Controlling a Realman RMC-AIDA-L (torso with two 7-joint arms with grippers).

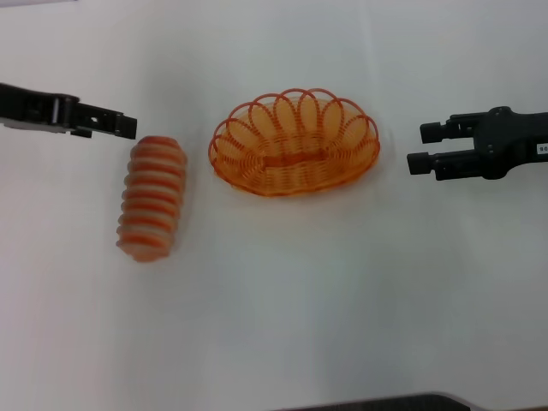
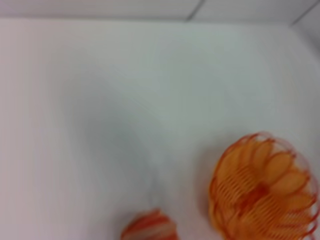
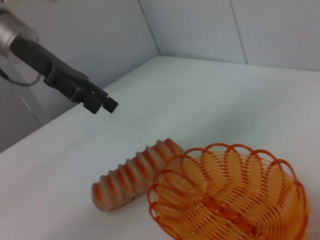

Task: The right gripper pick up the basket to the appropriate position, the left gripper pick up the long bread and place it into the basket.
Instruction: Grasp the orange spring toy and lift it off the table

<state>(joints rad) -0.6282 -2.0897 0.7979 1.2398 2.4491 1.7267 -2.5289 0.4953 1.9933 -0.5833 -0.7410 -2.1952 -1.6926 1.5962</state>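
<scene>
The long bread [image 1: 152, 199], striped orange and cream, lies on the white table at the left, its length running near to far. The empty orange wire basket [image 1: 291, 181] stands upright to its right, near the middle. My left gripper [image 1: 128, 127] hovers just beyond the bread's far end, not touching it. My right gripper [image 1: 419, 147] is open and empty, a short way right of the basket and pointing at it. The right wrist view shows the basket [image 3: 225, 200], the bread [image 3: 132, 177] behind it, and the left gripper [image 3: 102, 104] above. The left wrist view shows the basket [image 2: 265, 190] and the bread's end [image 2: 149, 227].
The white table [image 1: 274, 300] stretches bare toward me in front of both objects. A dark curved edge [image 1: 385, 402] shows at the bottom of the head view. Pale walls [image 3: 210, 25] rise behind the table.
</scene>
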